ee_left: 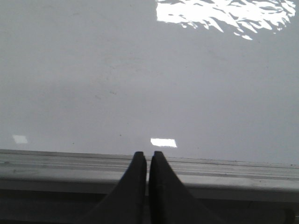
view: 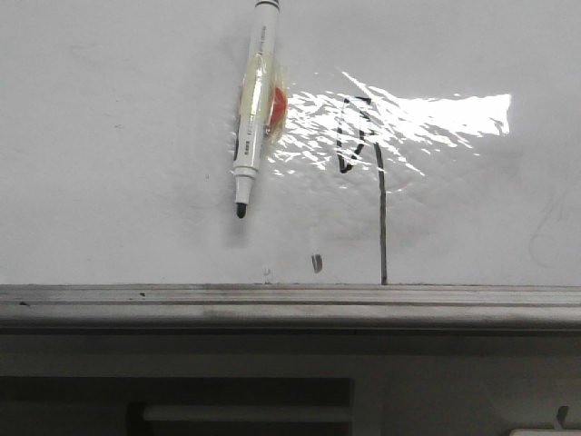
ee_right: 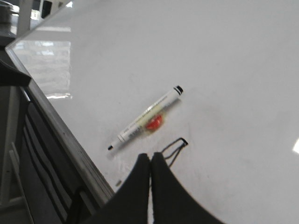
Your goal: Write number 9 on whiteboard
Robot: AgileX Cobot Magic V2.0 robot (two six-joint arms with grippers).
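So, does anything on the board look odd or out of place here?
Yes: the marker lies uncapped on the whiteboard, yellowish tape and a red blob at its middle, held by neither end effector. The number 9 has an angular loop.

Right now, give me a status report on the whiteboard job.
Left gripper shut, empty, at the ledge. Right gripper shut, empty. Number 9 drawn on the whiteboard. Marker lies beside it, uncapped. Nothing in the way.
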